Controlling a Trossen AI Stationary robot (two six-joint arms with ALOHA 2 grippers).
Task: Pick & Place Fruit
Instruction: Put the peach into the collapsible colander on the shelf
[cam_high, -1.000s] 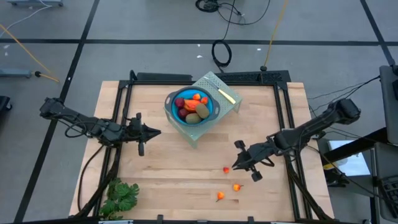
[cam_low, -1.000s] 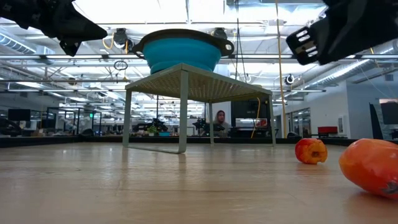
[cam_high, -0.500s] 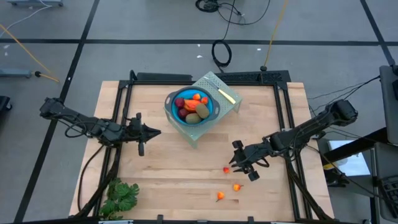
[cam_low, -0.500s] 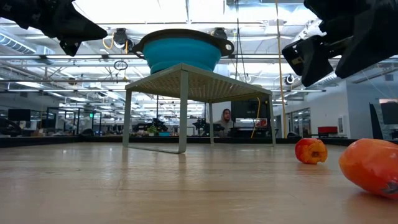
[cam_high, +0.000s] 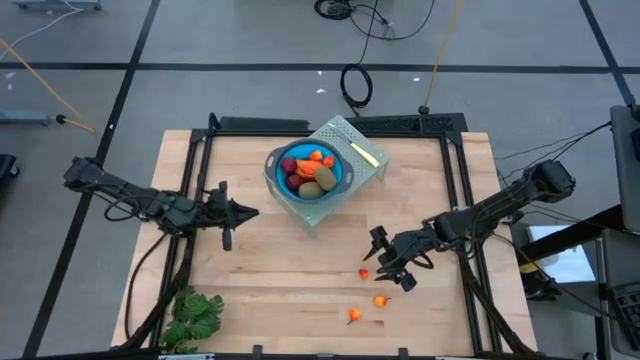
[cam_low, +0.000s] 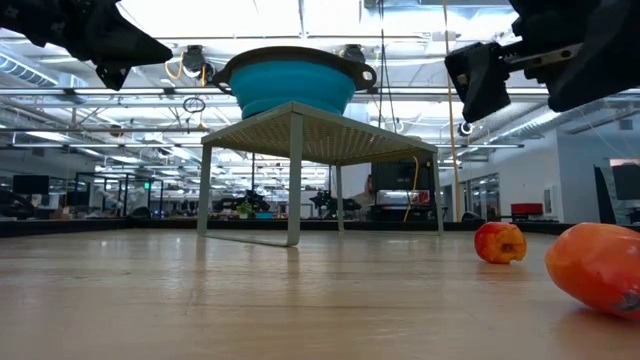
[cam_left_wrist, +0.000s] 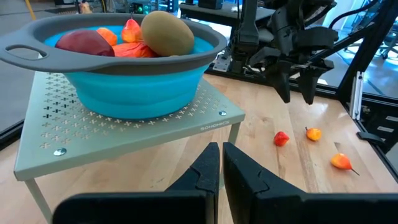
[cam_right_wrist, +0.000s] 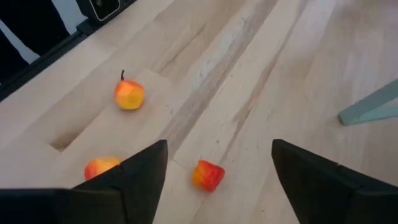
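Note:
Three tiny orange-red fruit pieces lie on the table: a red one (cam_high: 364, 273) (cam_right_wrist: 208, 175) and two orange ones (cam_high: 381, 301) (cam_high: 353, 315). My right gripper (cam_high: 379, 262) (cam_right_wrist: 219, 155) hovers open just right of the red piece and above it, touching nothing. More fruit fills a blue bowl (cam_high: 308, 172) (cam_left_wrist: 124, 68), which stands on a grey-green perforated stand (cam_high: 345, 150). My left gripper (cam_high: 247, 212) (cam_left_wrist: 221, 168) waits shut, left of the stand, holding nothing.
A thin yellow stick (cam_high: 365, 153) lies on the stand's top beside the bowl. A leafy green bunch (cam_high: 195, 315) lies at the near left corner. Black frame rails (cam_high: 330, 124) run along the table's far, left and right edges. Bare wood stretches across the table's middle.
My right gripper has opened wide and edged toward the table's left, closer to the red piece. The fruit pieces have stayed where they were.

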